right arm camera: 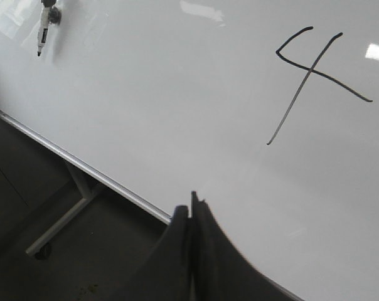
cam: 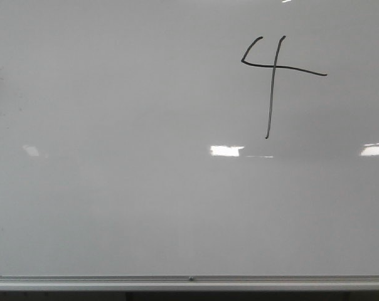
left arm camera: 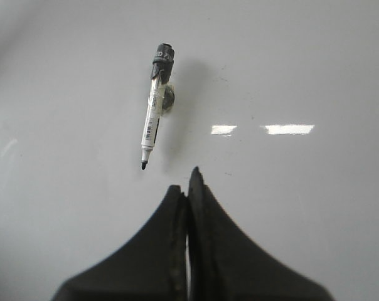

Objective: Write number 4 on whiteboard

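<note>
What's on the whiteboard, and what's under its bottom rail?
On the whiteboard: a black number 4 and an uncapped marker stuck to it by a round holder. Below the rail, a stand leg with a caster shows; the rest is out of view.

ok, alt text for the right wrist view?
A black hand-drawn 4 sits on a glossy whiteboard. The shut right gripper points at the board, touching nothing. A marker hangs on the board far from the 4.

Matte black, curved, tapering fingers [left arm camera: 205, 244] on both arms.
</note>
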